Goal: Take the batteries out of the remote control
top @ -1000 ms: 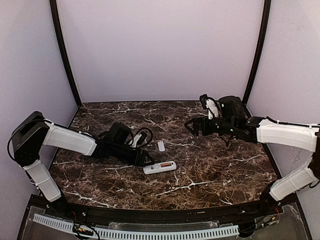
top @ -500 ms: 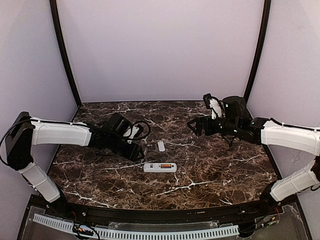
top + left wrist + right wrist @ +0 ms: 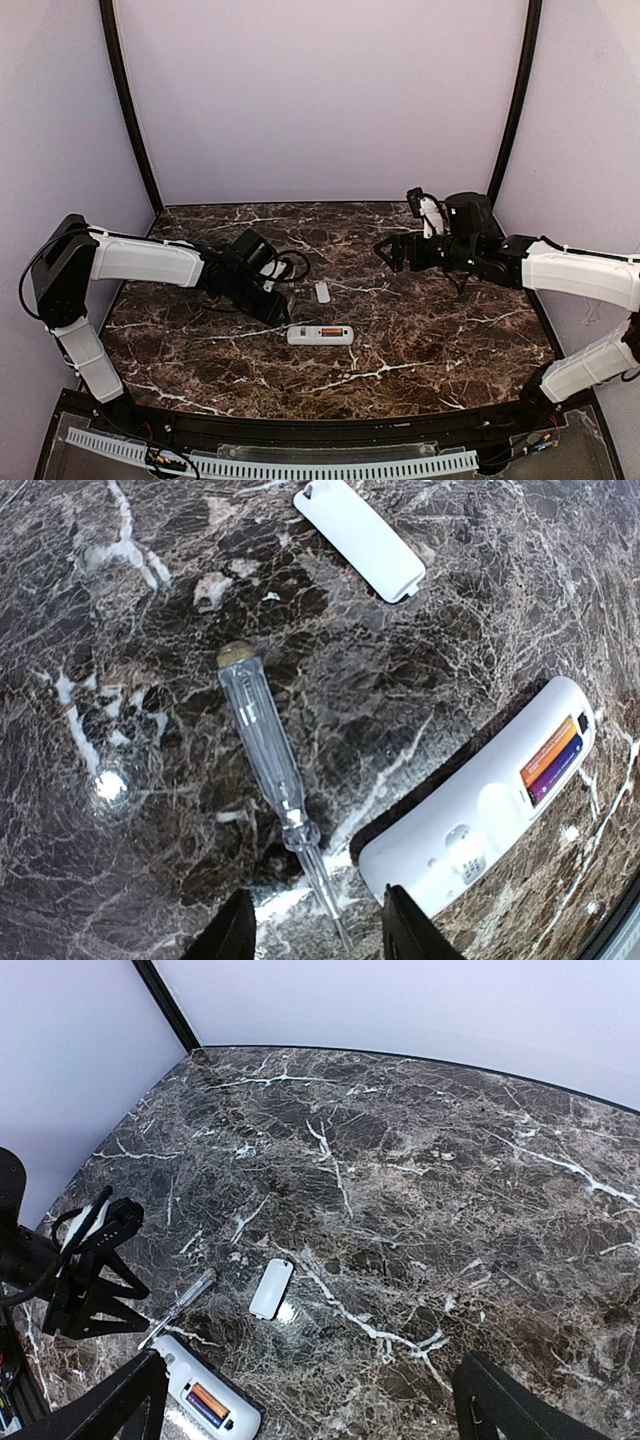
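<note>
The white remote control (image 3: 320, 334) lies at mid-table with its back up and its compartment uncovered. In it sit the batteries (image 3: 552, 759), one orange and one dark, side by side. My left gripper (image 3: 320, 935) is open, low over the table just left of the remote (image 3: 470, 815), and the thin tip of a clear screwdriver (image 3: 268, 752) lies loose between its fingers. In the top view this gripper (image 3: 280, 312) is at the remote's left end. My right gripper (image 3: 384, 251) hangs open and empty well above the table right of centre, with the remote (image 3: 205, 1400) off to its left.
The small flat white cover piece (image 3: 322, 292) lies on the marble beyond the remote, also seen from the wrists (image 3: 358, 536) (image 3: 271, 1288). The screwdriver (image 3: 180, 1308) lies between the cover and my left gripper (image 3: 90, 1280). Purple walls close in the table.
My left gripper has moved slightly left and is still by the remote's left end. The remote has turned from slightly slanted to level. The right arm shifted slightly right, then held still.
</note>
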Robot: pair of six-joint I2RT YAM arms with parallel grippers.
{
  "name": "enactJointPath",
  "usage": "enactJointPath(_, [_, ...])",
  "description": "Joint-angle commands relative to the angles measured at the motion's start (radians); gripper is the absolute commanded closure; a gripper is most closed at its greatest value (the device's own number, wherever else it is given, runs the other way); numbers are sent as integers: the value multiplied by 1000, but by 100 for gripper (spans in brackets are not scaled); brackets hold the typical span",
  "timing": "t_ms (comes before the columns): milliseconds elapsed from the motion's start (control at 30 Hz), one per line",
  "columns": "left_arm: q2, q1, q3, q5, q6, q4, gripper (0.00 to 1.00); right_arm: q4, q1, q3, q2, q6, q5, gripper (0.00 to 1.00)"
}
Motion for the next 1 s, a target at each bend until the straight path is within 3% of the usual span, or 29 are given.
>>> enactJointPath(0, [31,-3,44,13,-3,-25,57,-23,-7,-10,-10,22,12,1])
enactJointPath(833, [153,-8,94,-21,-22,-24,75,-7,-6,78,125,22,-33,1])
enactJointPath(967, [162,-13,95,-33,-17,-21,87,-9,-6,58,108,29,-18,1])
